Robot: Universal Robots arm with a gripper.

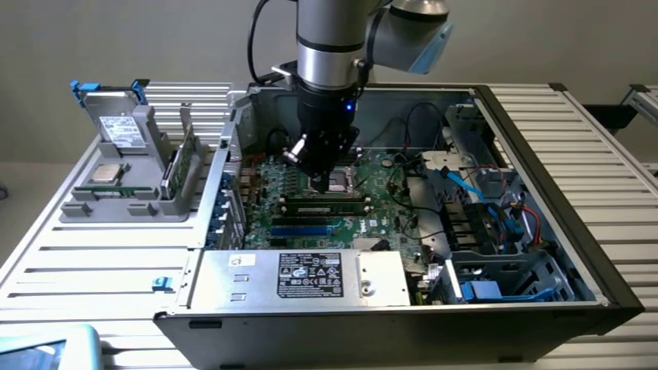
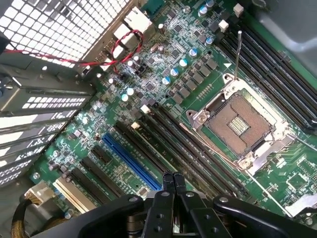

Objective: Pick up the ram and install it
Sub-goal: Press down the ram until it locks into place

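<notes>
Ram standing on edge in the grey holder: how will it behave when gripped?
The ram looks thin and flat, so probably stiff and light. Standing on its narrow edge, it may tip if nudged. Exposed board, likely fragile.

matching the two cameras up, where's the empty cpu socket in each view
exterior view: the cpu socket sits mid motherboard, partly behind the claw, with long dark slots on its near side.
wrist view: the cpu socket is the open silver-framed square between two banks of long black slots.
shared landmark: the blue slot, parallel to those dark slots.
</notes>
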